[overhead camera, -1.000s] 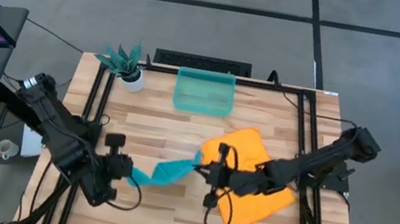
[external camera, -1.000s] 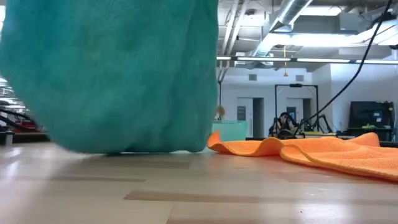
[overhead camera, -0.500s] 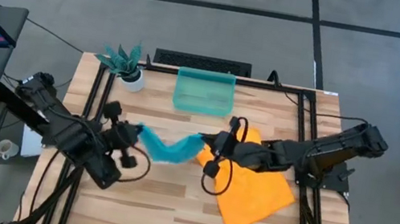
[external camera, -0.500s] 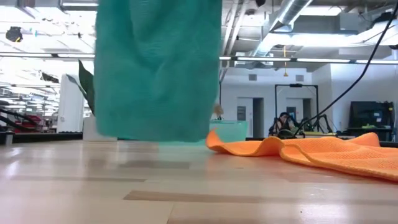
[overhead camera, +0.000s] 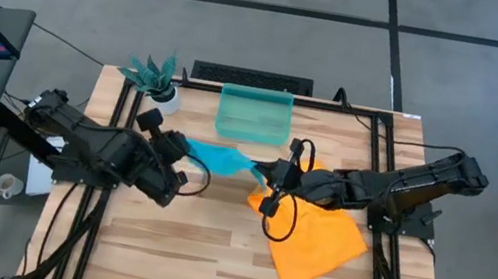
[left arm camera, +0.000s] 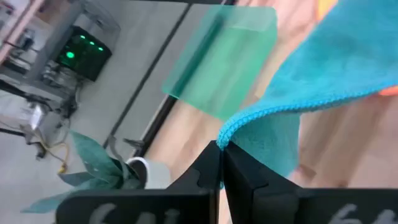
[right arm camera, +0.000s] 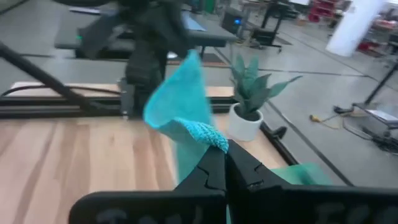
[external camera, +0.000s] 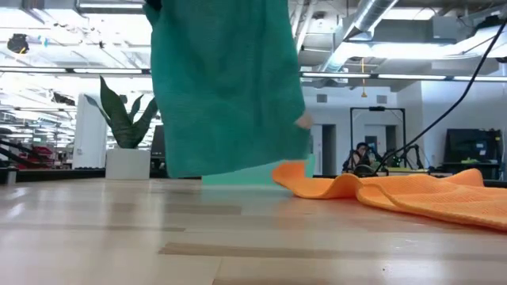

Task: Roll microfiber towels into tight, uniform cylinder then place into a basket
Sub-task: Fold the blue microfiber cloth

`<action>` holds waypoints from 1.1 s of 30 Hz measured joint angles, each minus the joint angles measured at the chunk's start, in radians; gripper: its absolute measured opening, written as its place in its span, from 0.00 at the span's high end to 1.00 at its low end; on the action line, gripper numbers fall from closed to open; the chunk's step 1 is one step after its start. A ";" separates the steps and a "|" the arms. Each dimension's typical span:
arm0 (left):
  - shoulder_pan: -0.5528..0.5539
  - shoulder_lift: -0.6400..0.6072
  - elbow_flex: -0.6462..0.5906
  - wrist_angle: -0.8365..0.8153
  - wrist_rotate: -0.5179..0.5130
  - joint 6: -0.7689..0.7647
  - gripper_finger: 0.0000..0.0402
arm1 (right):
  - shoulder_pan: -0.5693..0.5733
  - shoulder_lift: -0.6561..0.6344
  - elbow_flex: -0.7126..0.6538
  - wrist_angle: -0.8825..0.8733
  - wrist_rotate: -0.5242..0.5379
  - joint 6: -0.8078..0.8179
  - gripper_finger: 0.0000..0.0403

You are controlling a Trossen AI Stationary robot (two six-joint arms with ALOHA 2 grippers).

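The teal-blue microfiber towel (overhead camera: 217, 158) hangs in the air between my two grippers, just in front of the basket (overhead camera: 254, 115). My left gripper (overhead camera: 184, 149) is shut on its left end and my right gripper (overhead camera: 259, 170) on its right end. In the low view the towel (external camera: 226, 87) drops as a broad sheet, its lower edge close to the tabletop. The larger orange towel (overhead camera: 314, 237) lies crumpled on the table's right half, below my right arm. The basket stands on the table near the far edge. My left gripper pinches the towel's hemmed edge at a corner (left arm camera: 227, 134) between its two fingertips. It slants down at it from the table's left. The cloth runs away from the fingers toward the other gripper and sags below. My right gripper pinches the opposite corner's hemmed edge (right arm camera: 208, 134) between its fingertips, reaching nearly level from the table's right. The towel spreads from there toward the left gripper and hangs below the fingers.
A plant in a white pot (overhead camera: 156, 78) stands at the far left corner, left of the basket. Black frame rails (overhead camera: 121, 118) run along the table's left and right sides. Bare wood (overhead camera: 190, 251) lies toward the near edge.
Both grippers have gone up and toward the table's far edge, still shut on the teal towel. The left one has swung farther, from near the front left toward the basket, and turned. The towel has risen from low over the table and now hangs farther back.
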 joint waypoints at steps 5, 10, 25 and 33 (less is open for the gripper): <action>0.018 -0.019 0.000 -0.001 -0.021 0.096 1.00 | -0.020 0.000 0.000 0.001 -0.014 -0.046 0.98; 0.075 -0.026 0.000 -0.002 -0.046 0.218 1.00 | -0.061 0.000 0.000 0.002 -0.018 -0.094 0.98; 0.396 -0.182 -0.019 0.000 0.117 0.490 1.00 | -0.225 0.004 -0.006 0.054 -0.245 -0.183 0.99; 0.181 -0.276 -0.260 0.024 0.299 0.153 1.00 | -0.144 0.004 -0.095 0.085 -0.336 -0.067 0.98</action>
